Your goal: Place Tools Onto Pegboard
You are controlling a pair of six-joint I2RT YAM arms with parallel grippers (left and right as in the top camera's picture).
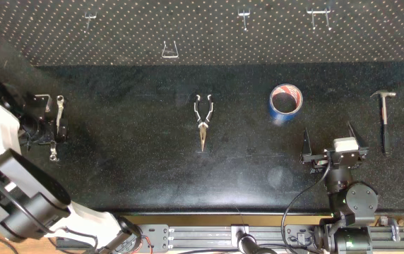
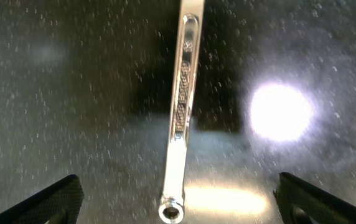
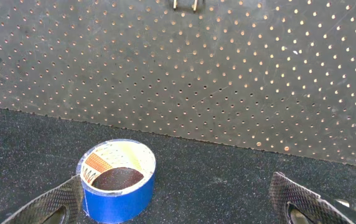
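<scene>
A slim, polished steel wrench [image 2: 181, 106] with a stamped shank lies flat on the black speckled table mat [image 1: 131, 155], at its left end. The left gripper [image 2: 178, 186] hangs over it, its dark textured fingers [image 2: 60, 199] spread wide to either side of the shank and not touching it. The right gripper [image 1: 329, 140] is raised on the right, jaws apart and holding nothing, facing a blue tape roll [image 3: 117, 180]. Silver needle-nose pliers [image 1: 203, 120] lie mid-table, and a steel-headed hammer [image 1: 383, 120] at far right. The perforated dark pegboard [image 1: 202, 32] carries bare wire hooks [image 1: 170, 49].
</scene>
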